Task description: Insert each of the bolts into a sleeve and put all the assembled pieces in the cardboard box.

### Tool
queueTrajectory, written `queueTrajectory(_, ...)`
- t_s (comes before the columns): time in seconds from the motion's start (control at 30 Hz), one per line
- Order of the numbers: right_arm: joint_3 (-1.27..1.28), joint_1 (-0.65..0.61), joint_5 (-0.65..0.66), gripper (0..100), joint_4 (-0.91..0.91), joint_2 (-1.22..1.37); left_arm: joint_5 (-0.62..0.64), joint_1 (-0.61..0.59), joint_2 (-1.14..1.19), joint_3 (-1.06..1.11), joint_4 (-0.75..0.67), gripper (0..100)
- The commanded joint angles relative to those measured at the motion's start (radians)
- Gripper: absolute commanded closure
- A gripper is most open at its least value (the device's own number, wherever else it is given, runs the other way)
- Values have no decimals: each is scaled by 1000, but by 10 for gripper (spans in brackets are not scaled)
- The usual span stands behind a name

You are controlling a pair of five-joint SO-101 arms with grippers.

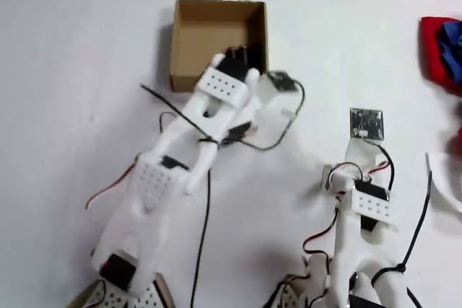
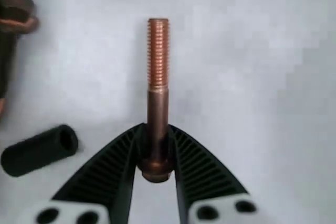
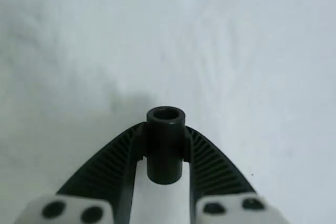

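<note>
My left gripper (image 2: 156, 129) is shut on a copper bolt (image 2: 157, 77), gripping the shank just above the head, with the threaded end pointing away from it. On the white table beside it lies a loose black sleeve (image 2: 39, 149). Another copper bolt head sits on a dark sleeve (image 2: 13, 19) at the view's edge. My right gripper (image 3: 165, 127) is shut on a black sleeve (image 3: 165, 145), whose open end faces the camera. From above, the left arm (image 1: 216, 91) ends at the near right corner of the cardboard box (image 1: 206, 41), and the right arm (image 1: 368, 207) stands at the lower right.
Loose wires (image 1: 278, 135) trail between the arms. A red and blue cloth (image 1: 440, 41) and a white curved object (image 1: 444, 178) lie at the right edge. Bare white table (image 1: 72, 91) stretches left of the box.
</note>
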Motion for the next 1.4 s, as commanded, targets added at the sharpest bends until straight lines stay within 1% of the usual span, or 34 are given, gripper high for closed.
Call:
queueTrajectory(0.0, -6, 8, 2, 974, -16, -27, -296, -18, -299, 357, 18, 976)
queueTrajectory(0.03, -6, 8, 2, 974, -16, -27, -365, -28, -344, 433, 17, 976)
queueTrajectory(0.1, -6, 8, 2, 974, -16, -27, -439, -38, -402, 549, 3, 976)
queueTrajectory(0.2, -6, 8, 2, 974, -15, -25, -453, -80, -413, 630, -3, 976)
queueTrajectory(0.27, -6, 8, 2, 974, -15, -25, -450, -109, -393, 648, -3, 954)
queueTrajectory(0.4, -6, 7, 2, 974, -15, -25, -437, -150, -331, 618, -18, 849)
queueTrajectory(0.5, -6, 7, 2, 974, -15, -25, -313, -164, -296, 561, -18, 738)
queueTrajectory(0.57, -6, 7, 2, 974, -15, -24, -227, -169, -292, 524, -14, 705)
queueTrajectory(0.67, -6, 7, 2, 974, -15, -22, -63, -172, -315, 470, -8, 723)
queueTrajectory(0.77, -6, 7, 2, 974, -15, -22, 213, -175, -367, 455, 14, 758)
queueTrajectory(0.83, -6, 7, 2, 974, -15, -22, 388, -164, -417, 504, 21, 789)
queueTrajectory(0.93, -6, 7, 2, 974, -15, -22, 542, -143, -491, 619, 20, 830)
queueTrajectory(1.03, -6, 7, 2, 974, -15, -22, 689, -129, -555, 722, 20, 849)
queueTrajectory(1.1, -6, 7, 2, 974, -15, -22, 766, -121, -601, 777, 20, 849)
queueTrajectory(1.17, -6, 7, 2, 974, -15, -22, 812, -106, -651, 812, 20, 849)
queueTrajectory(1.37, -6, 7, 2, 974, -15, -22, 824, -29, -779, 949, 18, 846)
